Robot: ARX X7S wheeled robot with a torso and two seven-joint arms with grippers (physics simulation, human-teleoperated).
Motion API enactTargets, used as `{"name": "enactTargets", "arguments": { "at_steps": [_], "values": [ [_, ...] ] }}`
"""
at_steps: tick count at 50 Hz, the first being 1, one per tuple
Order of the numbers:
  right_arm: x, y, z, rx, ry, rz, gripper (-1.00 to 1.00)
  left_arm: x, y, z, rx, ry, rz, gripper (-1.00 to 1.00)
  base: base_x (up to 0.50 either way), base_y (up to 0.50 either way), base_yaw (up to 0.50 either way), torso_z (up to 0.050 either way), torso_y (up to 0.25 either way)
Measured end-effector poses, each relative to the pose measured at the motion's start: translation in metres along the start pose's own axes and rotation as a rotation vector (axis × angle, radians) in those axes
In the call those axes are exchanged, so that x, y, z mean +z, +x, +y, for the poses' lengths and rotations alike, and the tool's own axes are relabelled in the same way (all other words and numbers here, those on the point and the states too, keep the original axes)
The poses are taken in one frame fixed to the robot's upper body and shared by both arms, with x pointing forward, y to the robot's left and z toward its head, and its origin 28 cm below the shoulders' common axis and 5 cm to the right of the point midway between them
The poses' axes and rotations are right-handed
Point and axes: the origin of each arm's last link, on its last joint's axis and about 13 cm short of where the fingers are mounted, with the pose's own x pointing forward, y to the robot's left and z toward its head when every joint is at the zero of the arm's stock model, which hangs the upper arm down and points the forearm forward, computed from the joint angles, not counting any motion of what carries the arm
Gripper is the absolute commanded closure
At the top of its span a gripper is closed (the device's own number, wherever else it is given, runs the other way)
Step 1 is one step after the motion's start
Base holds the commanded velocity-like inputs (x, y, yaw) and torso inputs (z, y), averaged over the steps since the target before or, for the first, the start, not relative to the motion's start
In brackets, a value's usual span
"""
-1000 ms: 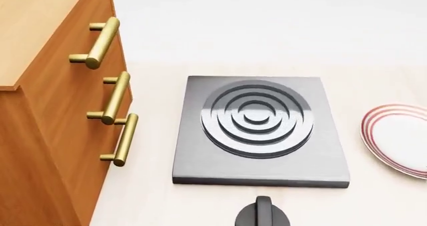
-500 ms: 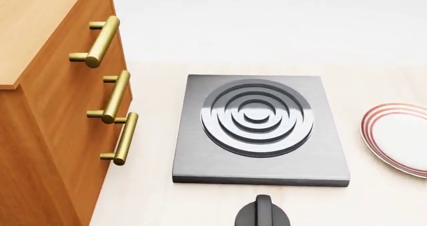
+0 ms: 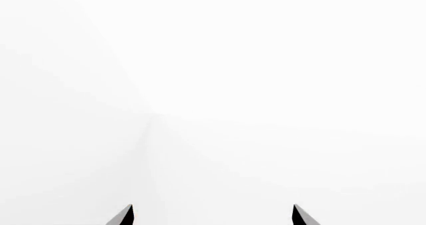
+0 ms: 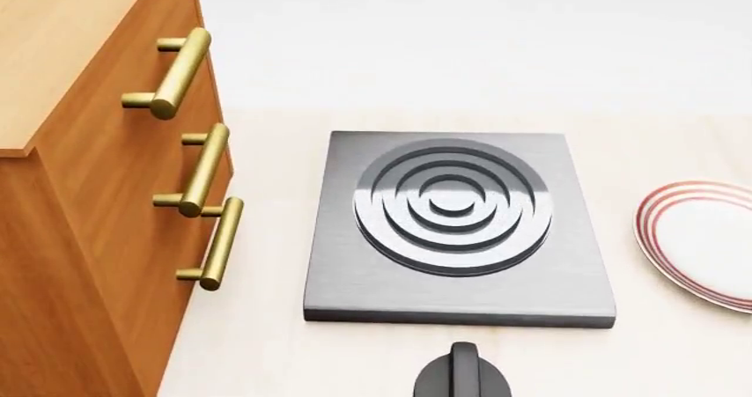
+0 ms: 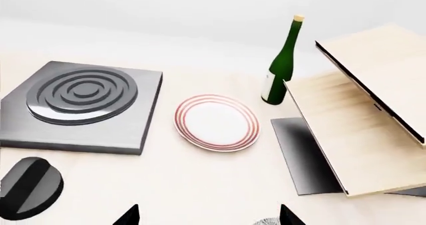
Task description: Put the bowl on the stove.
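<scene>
The right gripper shows only two dark fingertips spread apart, released, with nothing between them. A grey patterned sliver at the near edge, just beside them, may be the bowl, though too little shows to be sure. The knob sits just near of the stove, whose ringed burner is bare. The plate lies right of the stove, a green bottle farther right. The left gripper is likewise released, facing blank white. Drawers stand left.
</scene>
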Motion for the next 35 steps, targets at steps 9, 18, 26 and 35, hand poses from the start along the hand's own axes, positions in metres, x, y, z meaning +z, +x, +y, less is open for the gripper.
{"name": "enactTargets", "arguments": {
  "at_steps": [9,18,26,35],
  "values": [
    [0.004,-0.001,-0.008,-0.026,0.002,0.036,-1.0,0.0,0.0,0.0,0.0,-0.001,0.002,-1.0,0.0,0.0,0.0,0.0,0.0],
    [0.007,0.008,-0.009,-0.032,0.001,0.059,-1.0,-0.001,-0.001,0.0,-0.001,-0.001,0.004,-1.0,0.0,0.0,0.0,0.0,0.0],
    [0.006,0.023,-0.009,-0.027,0.01,0.085,-1.0,-0.001,0.0,0.0,-0.001,0.0,0.007,-1.0,0.0,0.0,0.0,0.0,0.0],
    [0.0,0.041,-0.006,-0.017,0.027,0.128,-1.0,-0.003,-0.001,0.0,-0.002,0.001,0.01,-1.0,0.0,0.0,0.0,0.0,0.0]
  ]
}}
